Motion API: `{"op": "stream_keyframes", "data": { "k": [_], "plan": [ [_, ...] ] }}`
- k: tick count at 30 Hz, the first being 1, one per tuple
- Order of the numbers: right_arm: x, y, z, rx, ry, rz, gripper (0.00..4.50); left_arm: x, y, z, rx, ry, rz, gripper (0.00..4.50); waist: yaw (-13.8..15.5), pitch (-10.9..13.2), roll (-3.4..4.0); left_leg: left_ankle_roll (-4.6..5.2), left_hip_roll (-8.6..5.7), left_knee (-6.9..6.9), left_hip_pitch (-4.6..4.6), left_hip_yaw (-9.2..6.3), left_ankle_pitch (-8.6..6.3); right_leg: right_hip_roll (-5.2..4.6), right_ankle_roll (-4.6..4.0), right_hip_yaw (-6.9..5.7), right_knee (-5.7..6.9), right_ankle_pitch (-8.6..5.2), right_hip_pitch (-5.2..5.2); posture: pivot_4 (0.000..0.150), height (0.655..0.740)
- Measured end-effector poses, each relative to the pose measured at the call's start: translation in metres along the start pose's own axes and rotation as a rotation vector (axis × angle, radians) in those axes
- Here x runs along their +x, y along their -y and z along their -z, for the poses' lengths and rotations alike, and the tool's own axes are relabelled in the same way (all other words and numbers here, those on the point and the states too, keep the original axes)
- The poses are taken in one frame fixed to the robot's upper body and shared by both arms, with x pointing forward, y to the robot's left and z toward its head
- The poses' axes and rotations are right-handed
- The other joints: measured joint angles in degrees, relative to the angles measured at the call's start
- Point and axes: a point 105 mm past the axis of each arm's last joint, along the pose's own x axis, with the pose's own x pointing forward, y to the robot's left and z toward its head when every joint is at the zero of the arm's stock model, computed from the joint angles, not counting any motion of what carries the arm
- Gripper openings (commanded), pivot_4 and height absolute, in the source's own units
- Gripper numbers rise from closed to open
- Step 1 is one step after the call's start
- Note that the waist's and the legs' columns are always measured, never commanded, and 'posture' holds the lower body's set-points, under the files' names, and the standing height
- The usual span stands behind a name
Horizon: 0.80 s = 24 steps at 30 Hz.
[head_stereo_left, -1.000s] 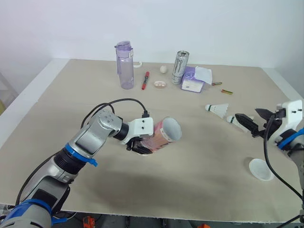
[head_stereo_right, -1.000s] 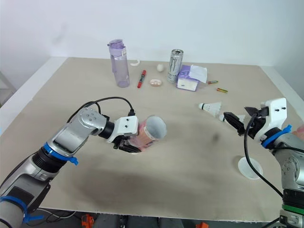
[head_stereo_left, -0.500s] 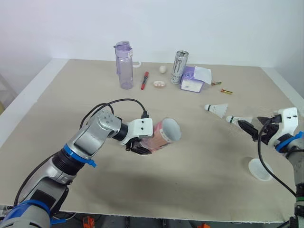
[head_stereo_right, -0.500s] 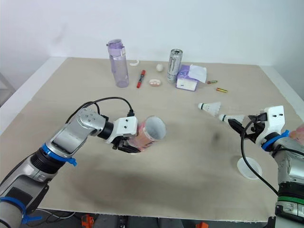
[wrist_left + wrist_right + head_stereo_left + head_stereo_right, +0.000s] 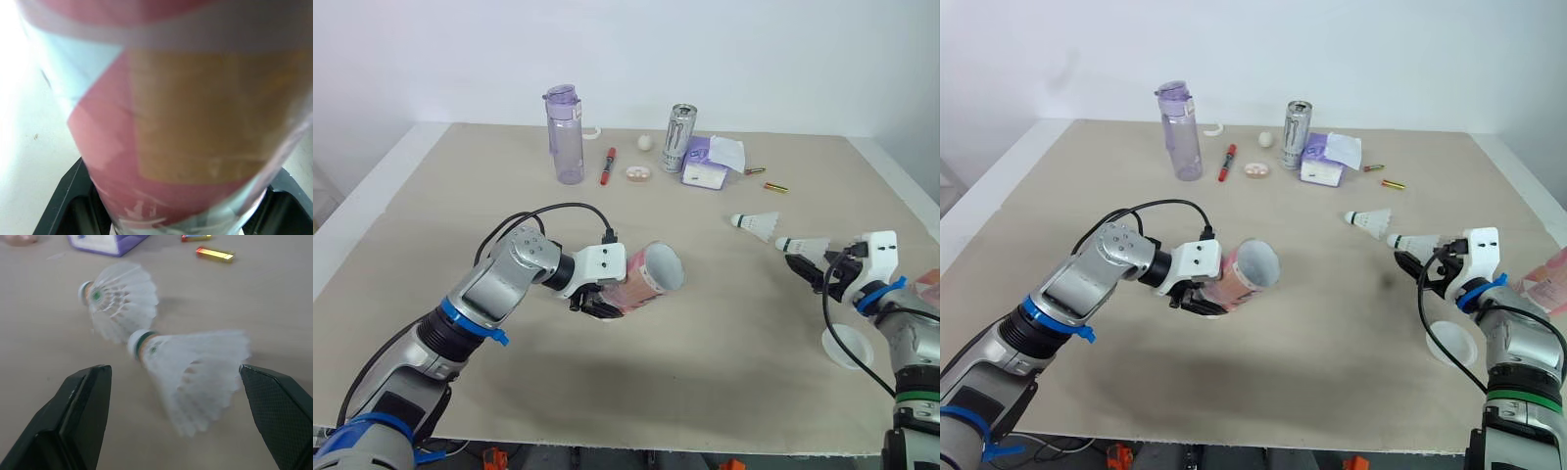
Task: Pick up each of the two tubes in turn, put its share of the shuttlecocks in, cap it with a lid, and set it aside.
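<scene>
My left gripper [image 5: 603, 300] is shut on a pink tube [image 5: 648, 278], holding it tilted above the table with its open mouth facing right. The tube [image 5: 186, 122] sits between the black fingers [image 5: 63, 210]. Two white shuttlecocks lie on the table at the right, one farther [image 5: 757, 224] and one nearer [image 5: 803, 245]. My right gripper [image 5: 808, 264] is open, low over the table, with the nearer shuttlecock [image 5: 195, 367] between its spread fingers [image 5: 85, 416]. The other shuttlecock [image 5: 120, 303] lies just beyond. A white lid [image 5: 847, 348] rests near the front right.
At the back stand a purple water bottle [image 5: 566, 137], a red pen [image 5: 606, 166], a can [image 5: 676, 137] and a purple tissue pack [image 5: 710, 164]. A small ball [image 5: 645, 142] and two small batteries [image 5: 779, 188] lie there too. Something pink [image 5: 1552, 279] shows at the right edge.
My right gripper has come down and in around the nearer shuttlecock, still open. The left gripper and tube have held still. The camera has shifted slightly.
</scene>
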Motion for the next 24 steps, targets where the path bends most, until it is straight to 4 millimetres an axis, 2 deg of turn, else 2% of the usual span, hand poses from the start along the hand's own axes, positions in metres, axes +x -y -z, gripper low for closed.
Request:
{"op": "stream_keyframes", "data": {
  "k": [1, 3, 5, 7, 8, 11, 12, 15, 17, 24],
  "plan": [
    [0.001, -0.001, 0.0, 0.0, 0.0, -0.002, 4.47, 0.0, 0.0, 0.0, -0.001, 0.0, 0.0, 2.75, 0.0, 0.0, 0.0, 0.0, 0.0, 0.0, 0.0, 0.01, 0.0, 0.0, 0.0, 0.0, 0.0, 0.0, 0.0, 0.15, 0.74],
    [0.004, -0.003, -0.002, 0.005, 0.003, -0.012, 3.95, 0.0, 0.0, 0.0, -0.002, -0.002, 0.0, 2.75, -0.1, 0.0, 0.0, 0.0, 0.0, 0.0, 0.02, 0.01, 0.0, 0.0, 0.01, 0.02, 0.0, 0.0, 0.01, 0.15, 0.74],
    [0.007, -0.004, -0.004, 0.01, 0.004, -0.019, 3.2, 0.0, 0.0, 0.0, -0.001, -0.001, -0.001, 2.75, -0.1, 0.0, 0.0, 0.0, -0.01, 0.0, 0.02, 0.01, 0.0, 0.0, 0.01, 0.02, 0.0, 0.01, 0.01, 0.15, 0.74],
    [0.009, -0.004, -0.003, 0.009, -0.003, -0.021, 2.7, 0.0, 0.0, 0.0, -0.002, 0.0, 0.0, 2.75, -0.1, 0.0, 0.0, 0.0, -0.01, 0.0, 0.02, 0.0, 0.0, 0.0, 0.01, 0.01, 0.0, 0.0, 0.02, 0.15, 0.74],
    [0.009, -0.003, -0.001, 0.013, -0.009, -0.017, 2.09, 0.0, 0.0, 0.0, -0.003, 0.0, 0.0, 2.75, -0.1, 0.0, 0.0, 0.0, -0.01, 0.0, 0.02, 0.02, 0.0, 0.0, 0.01, 0.03, 0.0, 0.0, 0.02, 0.15, 0.74],
    [0.011, -0.002, 0.0, 0.019, -0.014, -0.014, 1.58, 0.0, 0.0, 0.001, -0.006, -0.001, -0.001, 2.75, -0.2, 0.0, 0.0, 0.0, -0.01, 0.0, 0.02, 0.03, 0.0, 0.0, 0.01, 0.05, 0.0, 0.01, 0.02, 0.15, 0.74],
    [0.012, -0.001, 0.0, 0.018, -0.012, -0.012, 1.1, 0.0, 0.0, 0.001, -0.008, -0.002, -0.002, 2.75, -0.2, 0.0, 0.0, 0.0, -0.02, 0.0, 0.03, 0.03, 0.0, 0.0, 0.02, 0.06, 0.0, 0.01, 0.02, 0.15, 0.74],
    [0.015, 0.003, -0.001, 0.015, -0.005, 0.001, 0.19, 0.0, 0.0, 0.001, -0.013, -0.001, -0.005, 2.75, -0.2, 0.0, 0.0, 0.0, -0.01, 0.0, 0.06, 0.02, 0.0, 0.01, 0.02, 0.05, 0.0, 0.01, 0.05, 0.15, 0.74],
    [0.015, 0.004, 0.001, 0.016, -0.005, 0.007, 0.07, -0.001, 0.0, 0.001, -0.014, 0.003, -0.008, 2.75, -0.3, 0.0, 0.0, 0.0, -0.01, 0.0, 0.06, 0.03, 0.0, 0.01, 0.02, 0.07, 0.0, 0.01, 0.05, 0.15, 0.74],
    [0.014, 0.006, 0.003, -0.002, 0.006, 0.005, 0.07, -0.001, 0.0, 0.002, -0.015, 0.004, -0.012, 2.75, -0.3, 0.0, 0.0, 0.0, -0.02, 0.0, 0.08, 0.03, 0.0, 0.0, 0.02, 0.07, 0.0, 0.02, 0.07, 0.15, 0.74]
  ]
}}
